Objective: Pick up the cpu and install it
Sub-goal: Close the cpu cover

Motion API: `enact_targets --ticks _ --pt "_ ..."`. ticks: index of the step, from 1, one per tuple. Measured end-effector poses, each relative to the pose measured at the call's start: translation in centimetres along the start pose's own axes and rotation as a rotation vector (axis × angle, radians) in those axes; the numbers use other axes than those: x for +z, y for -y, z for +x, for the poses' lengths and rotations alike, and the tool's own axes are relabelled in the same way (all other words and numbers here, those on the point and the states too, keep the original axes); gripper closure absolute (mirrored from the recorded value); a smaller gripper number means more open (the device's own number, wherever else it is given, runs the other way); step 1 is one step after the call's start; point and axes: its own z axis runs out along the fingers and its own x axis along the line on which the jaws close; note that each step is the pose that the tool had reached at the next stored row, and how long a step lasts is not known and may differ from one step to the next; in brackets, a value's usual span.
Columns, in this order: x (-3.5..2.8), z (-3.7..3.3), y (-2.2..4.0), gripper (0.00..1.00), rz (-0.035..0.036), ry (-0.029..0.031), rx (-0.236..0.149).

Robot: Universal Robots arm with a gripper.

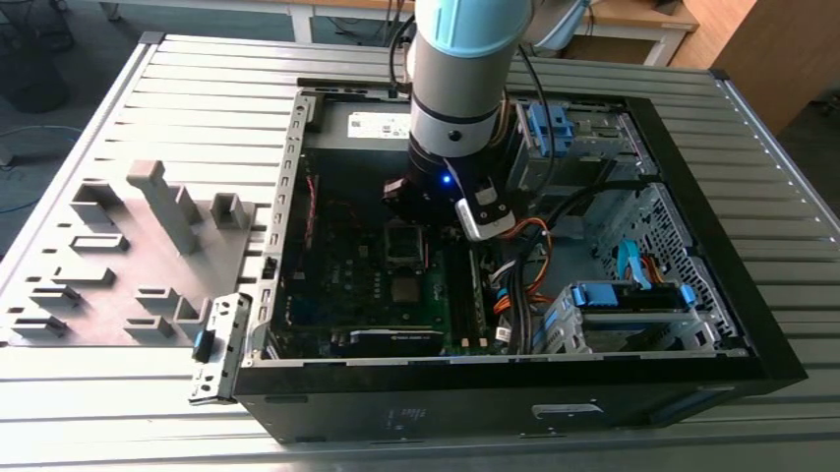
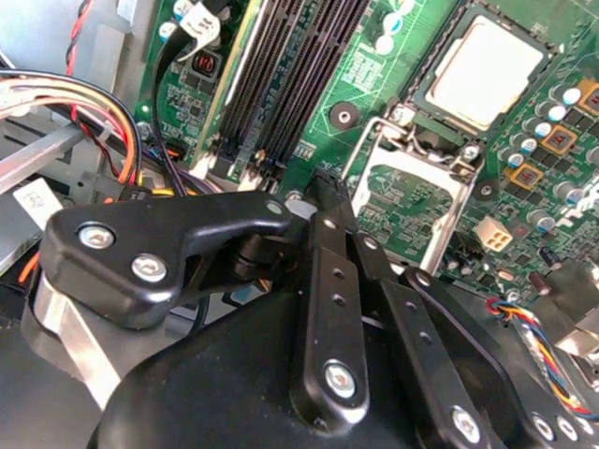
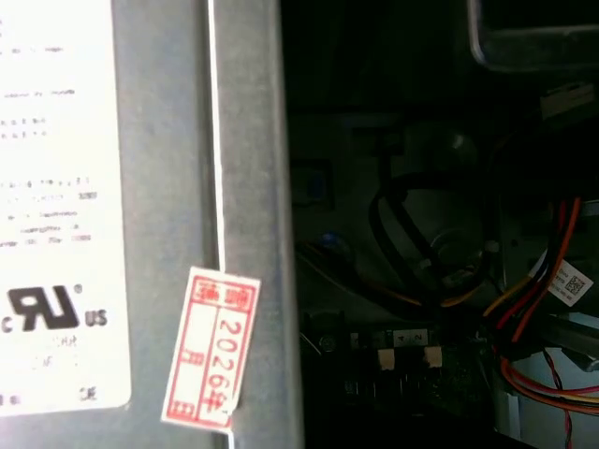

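The cpu (image 2: 485, 73), a small square chip with a silver-grey top, lies flat in its socket on the green motherboard in the second wrist view. The socket's metal load plate (image 2: 426, 161) stands swung open beside it. My gripper (image 2: 323, 187) hangs low over the board, its black fingers drawn together with nothing between them and the tip close to the load plate's corner. In the exterior view the arm reaches down into the open computer case (image 1: 735, 344), and the gripper (image 1: 423, 218) sits just above the socket (image 1: 403, 240).
Black memory slots (image 2: 281, 75) and bundled coloured cables (image 2: 84, 103) flank the socket. A grey box with a white label (image 3: 56, 187) fills the case's far end. A graphics card (image 1: 381, 341), blue drive cages (image 1: 630, 295) and a grey parts fixture (image 1: 118, 256) are nearby.
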Motion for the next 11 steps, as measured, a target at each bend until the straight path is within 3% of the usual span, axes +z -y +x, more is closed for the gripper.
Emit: enact_targets --ticks 11 --pt "-0.31 -0.02 -0.03 0.89 -0.0004 0.0002 0.002"
